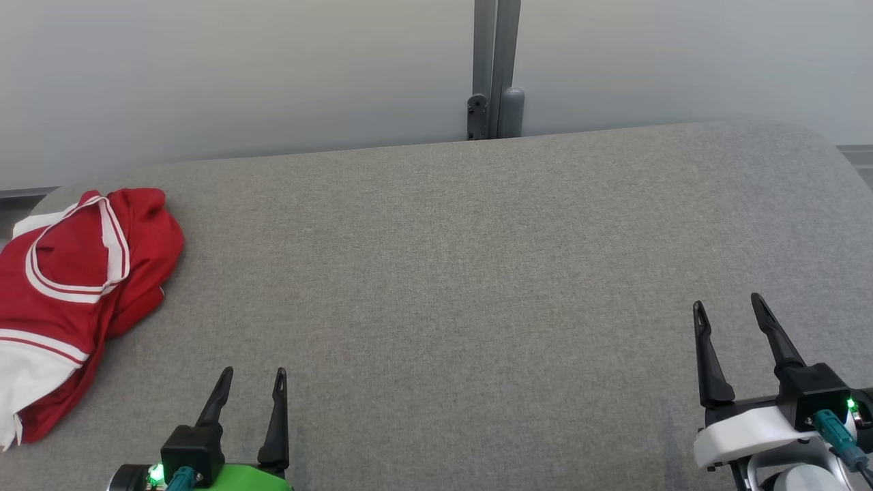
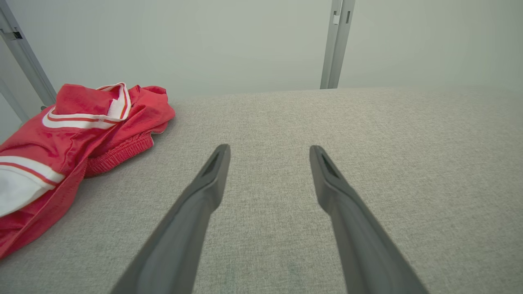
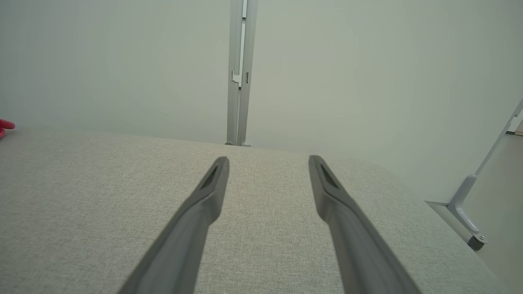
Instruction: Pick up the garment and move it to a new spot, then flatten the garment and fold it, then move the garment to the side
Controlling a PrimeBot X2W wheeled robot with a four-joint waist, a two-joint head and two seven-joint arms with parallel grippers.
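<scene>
A red garment [image 1: 75, 286] with white stripes lies crumpled at the far left of the grey padded table [image 1: 450, 273], partly over its left edge. In the left wrist view the garment [image 2: 69, 139] sits to the left of my fingers, with its elastic waistband showing. My left gripper [image 1: 254, 375] hovers open near the front edge, to the right of the garment and apart from it. At the front right, my right gripper [image 1: 728, 305] is open and holds nothing. A sliver of the garment [image 3: 5, 125] peeks in at the far left of the right wrist view.
A pale wall with a grey metal post [image 1: 496, 68] stands behind the table. A grey frame leg with a caster [image 3: 470, 220] stands on the floor past the table's right edge. The table's rounded corners curve away at the back left and back right.
</scene>
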